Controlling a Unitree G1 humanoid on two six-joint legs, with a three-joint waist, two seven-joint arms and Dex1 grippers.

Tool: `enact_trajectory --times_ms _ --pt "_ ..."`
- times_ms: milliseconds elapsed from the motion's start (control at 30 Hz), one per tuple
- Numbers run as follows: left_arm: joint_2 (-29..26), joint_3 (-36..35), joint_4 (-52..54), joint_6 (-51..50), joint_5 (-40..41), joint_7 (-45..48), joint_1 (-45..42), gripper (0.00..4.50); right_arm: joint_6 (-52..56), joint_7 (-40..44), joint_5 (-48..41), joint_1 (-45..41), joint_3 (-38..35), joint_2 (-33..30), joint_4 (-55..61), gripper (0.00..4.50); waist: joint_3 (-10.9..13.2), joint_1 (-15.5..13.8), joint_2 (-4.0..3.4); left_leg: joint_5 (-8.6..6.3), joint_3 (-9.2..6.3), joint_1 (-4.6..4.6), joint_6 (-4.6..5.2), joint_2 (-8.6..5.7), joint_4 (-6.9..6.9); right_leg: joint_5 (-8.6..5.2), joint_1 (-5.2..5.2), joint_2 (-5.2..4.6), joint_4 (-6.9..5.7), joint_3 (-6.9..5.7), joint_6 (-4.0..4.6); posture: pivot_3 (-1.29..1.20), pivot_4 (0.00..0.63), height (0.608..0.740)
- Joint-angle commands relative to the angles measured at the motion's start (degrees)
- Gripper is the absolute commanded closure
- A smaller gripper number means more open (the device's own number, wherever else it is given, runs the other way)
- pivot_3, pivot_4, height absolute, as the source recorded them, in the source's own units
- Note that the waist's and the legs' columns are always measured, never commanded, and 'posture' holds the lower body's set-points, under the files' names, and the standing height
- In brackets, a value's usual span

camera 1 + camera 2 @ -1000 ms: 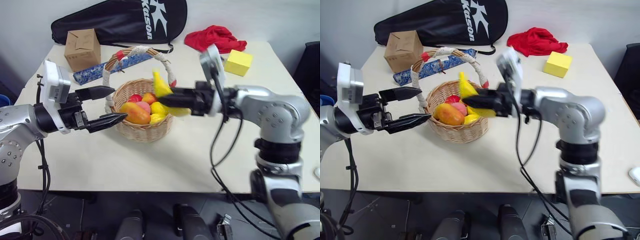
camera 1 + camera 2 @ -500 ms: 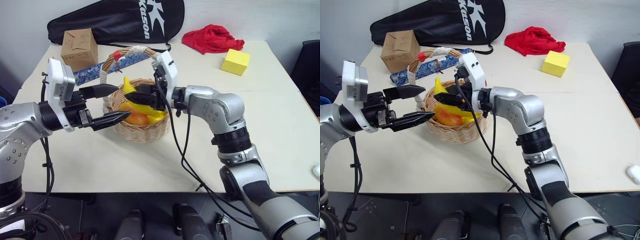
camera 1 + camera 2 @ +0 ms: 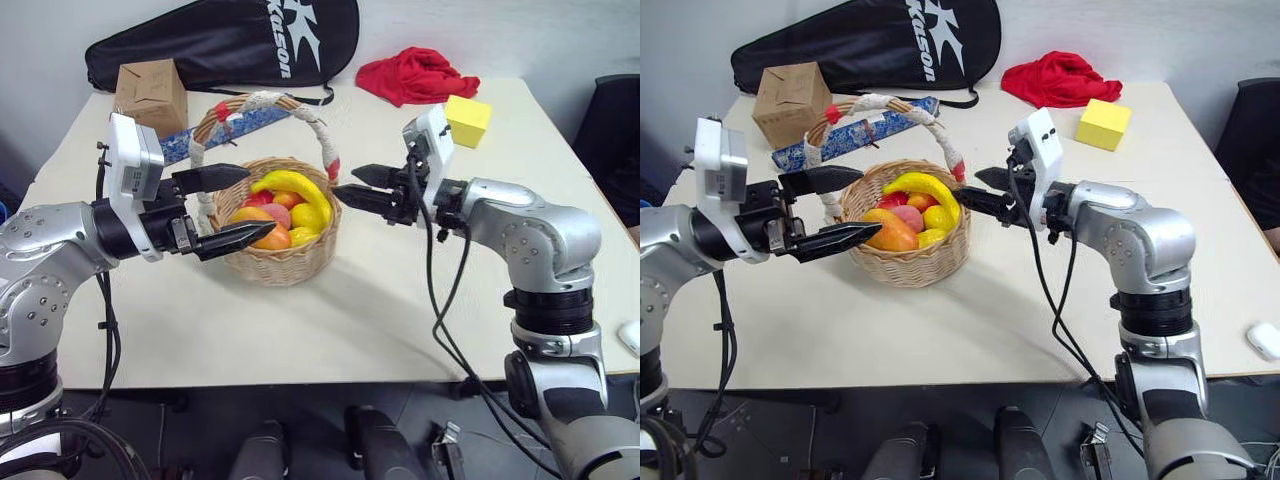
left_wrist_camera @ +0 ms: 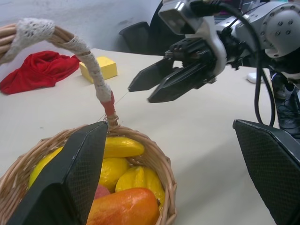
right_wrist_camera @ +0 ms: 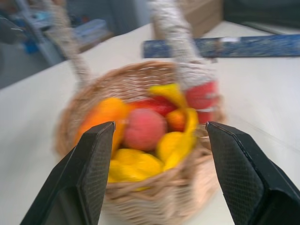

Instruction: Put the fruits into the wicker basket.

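Banana (image 3: 291, 185) lies atop the other fruits (image 3: 270, 214) in the wicker basket (image 3: 272, 258). Right gripper (image 3: 352, 192) empty, fingers spread, just beside the handle (image 3: 322, 137); left gripper (image 3: 226, 208) likewise spread at the near rim. Risk: banana looks loosely perched, so a bump to the handle may roll it out.

Table (image 3: 330, 320): cream, bare along the lower frame.
Centre: wicker basket (image 3: 275, 262).
Upper left: cardboard box (image 3: 150, 95), blue roll (image 3: 225, 128), black bag (image 3: 215, 42).
Upper right: red cloth (image 3: 415, 75), yellow cube (image 3: 467, 120).

Both arms reach inward, level; left gripper (image 3: 232, 208) and right gripper (image 3: 352, 186) jaws apart, empty
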State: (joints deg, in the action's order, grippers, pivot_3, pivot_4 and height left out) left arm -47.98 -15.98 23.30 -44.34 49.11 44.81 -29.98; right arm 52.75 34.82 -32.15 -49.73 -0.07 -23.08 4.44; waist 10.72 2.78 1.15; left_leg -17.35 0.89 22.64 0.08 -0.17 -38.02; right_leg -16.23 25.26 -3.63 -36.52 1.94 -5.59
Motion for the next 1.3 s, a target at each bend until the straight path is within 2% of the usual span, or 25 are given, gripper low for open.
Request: enact_trajectory --times_ms 33,300,400,633,667,733,933,1133,1300 --pt "-0.01 -0.06 -0.72 1.57 -0.40 0.43 -2.00 0.00 -7.34 -2.93 4.18 -2.18 1.44 4.47 -4.94 1.31 0.00 0.19 0.00 0.03 0.00 0.00 -0.05 0.00 0.00 0.00 0.03 0.01 -0.08 0.02 0.01 0.00 0.150 0.740" --pt "-0.14 0.43 -1.19 2.34 -1.04 0.63 -2.45 0.00 -16.54 -3.95 9.55 -7.07 2.03 11.88 -18.69 1.31 0.00 0.33 0.00 0.12 0.12 0.11 -0.16 -0.02 -0.04 0.00 0.21 -0.02 -0.24 0.01 0.01 0.00 0.150 0.740" --pt "-0.13 0.10 -0.75 2.22 -0.88 0.39 -2.17 0.00 -18.41 -3.51 10.17 -7.64 1.54 12.79 -20.68 1.86 0.00 0.32 0.00 0.14 0.11 0.12 -0.19 -0.02 -0.03 -0.01 0.21 -0.02 -0.23 0.02 0.01 0.00 0.150 0.740" --pt "-0.25 -0.70 -0.22 2.22 -0.68 -0.01 -1.19 0.00 -17.95 -1.48 8.48 -6.16 0.53 13.08 -17.55 4.10 0.00 0.43 0.00 0.13 0.09 0.15 -0.19 -0.01 -0.03 0.00 0.23 -0.03 -0.22 0.03 0.01 0.00 0.150 0.740" --pt "-0.16 -0.61 -0.23 2.25 -0.68 -0.07 -1.24 0.00 -17.64 -1.18 8.16 -5.64 0.41 12.72 -16.43 4.32 0.00 0.41 0.00 0.13 0.09 0.15 -0.19 -0.01 -0.02 -0.01 0.23 -0.03 -0.22 0.03 0.01 0.00 0.150 0.740" --pt "0.14 -0.16 -0.42 2.48 -0.84 -0.05 -1.50 0.00 -16.83 -0.62 7.27 -4.22 -0.43 11.42 -13.30 4.32 0.00 0.36 0.00 0.13 0.05 0.17 -0.19 0.01 -0.02 -0.01 0.24 -0.03 -0.22 0.04 0.01 0.00 0.150 0.740" --pt "1.28 1.62 -1.45 3.05 -1.17 0.70 -3.41 0.00 -13.40 1.53 3.32 0.98 -7.94 0.65 -2.98 4.32 0.00 -0.97 0.00 0.14 -0.15 0.44 -0.17 -0.06 -0.14 0.00 0.27 -0.13 -0.07 -0.05 0.00 0.00 0.150 0.740" --pt "3.88 5.01 -4.53 5.39 -3.84 1.86 -5.47 0.00 -11.32 3.04 3.41 10.99 -22.85 -19.96 -1.46 4.32 0.00 -2.90 0.00 0.11 -0.15 0.52 -0.01 -0.17 -0.14 0.01 0.23 -0.15 0.10 -0.10 -0.02 0.00 0.150 0.740" --pt "6.21 6.99 -6.83 6.96 -5.32 3.08 -7.02 0.00 -15.71 1.65 6.40 21.81 -30.76 -25.88 -3.83 4.32 0.00 -2.31 0.01 0.05 0.16 0.42 0.14 -0.06 -0.13 0.06 0.22 0.04 0.08 -0.04 -0.10 0.00 0.150 0.740"
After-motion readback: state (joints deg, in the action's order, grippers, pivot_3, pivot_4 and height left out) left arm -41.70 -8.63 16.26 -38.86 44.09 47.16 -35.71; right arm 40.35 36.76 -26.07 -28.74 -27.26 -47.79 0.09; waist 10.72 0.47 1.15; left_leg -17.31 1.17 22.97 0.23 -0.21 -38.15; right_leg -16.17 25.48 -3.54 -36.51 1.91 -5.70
